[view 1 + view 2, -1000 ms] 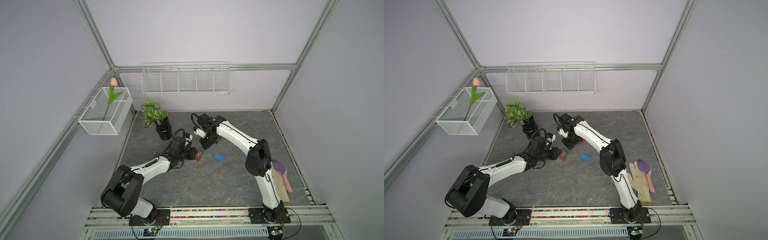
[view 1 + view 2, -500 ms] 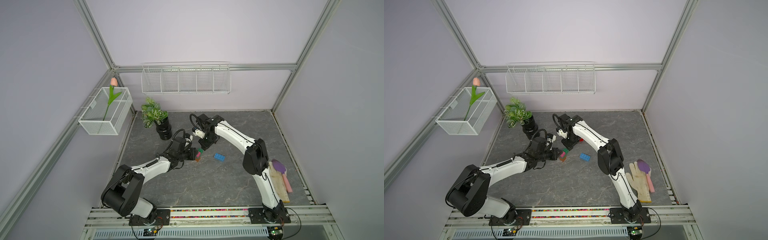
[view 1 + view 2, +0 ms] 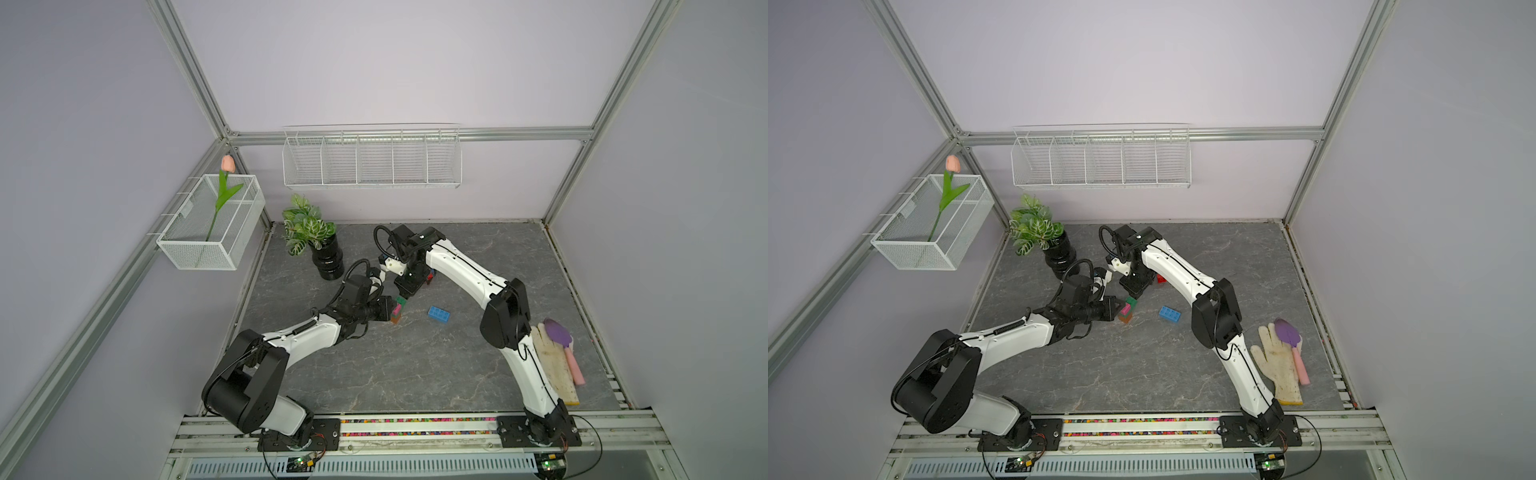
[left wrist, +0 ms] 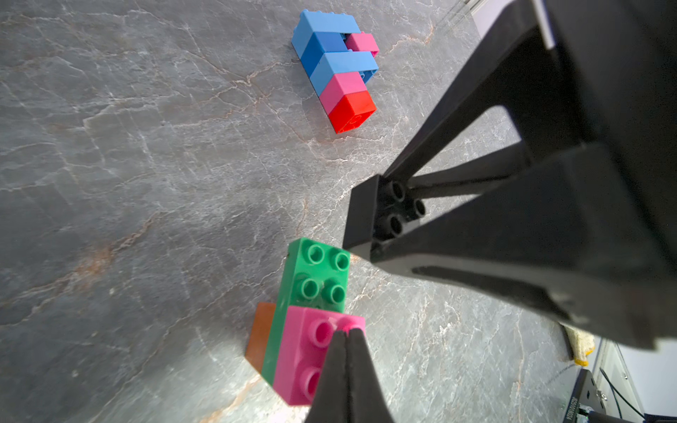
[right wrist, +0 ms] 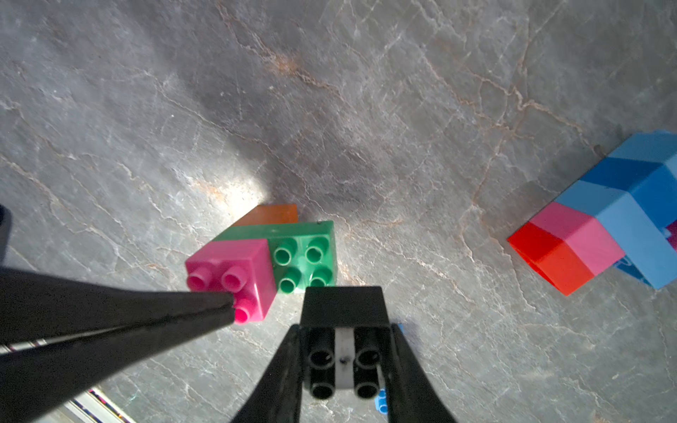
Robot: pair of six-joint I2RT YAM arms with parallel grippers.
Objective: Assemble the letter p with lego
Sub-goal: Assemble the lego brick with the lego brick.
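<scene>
Right gripper (image 5: 344,331) pinches black brick (image 5: 343,304); left gripper (image 4: 346,335), pressed together, braces pink brick (image 4: 296,351); off-centre seating may tip green brick (image 4: 315,271)

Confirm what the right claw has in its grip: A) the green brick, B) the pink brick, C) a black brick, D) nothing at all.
C. In the right wrist view, the right claw is clamped on a black brick, with its studs facing the camera. The brick is close to the bare studs of the green brick.
</scene>
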